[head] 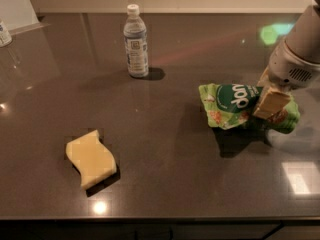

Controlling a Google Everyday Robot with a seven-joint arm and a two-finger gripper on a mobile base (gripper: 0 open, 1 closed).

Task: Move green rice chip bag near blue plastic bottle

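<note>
End effector sat at the right of the desk, clamped on the green rice chip bag. The bag hung apparently just off the surface, well apart from the blue plastic bottle. A low carry toward the bottle looked best, stopping short so as not to topple it.

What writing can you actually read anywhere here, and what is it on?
"pop", roughly: white letters on the green rice chip bag, seen upside down, partly hidden by the gripper clamped on the bag's right end.
Label on the blue plastic bottle: too small to read.
Label on the object at the left edge: blurred, unreadable.
</note>
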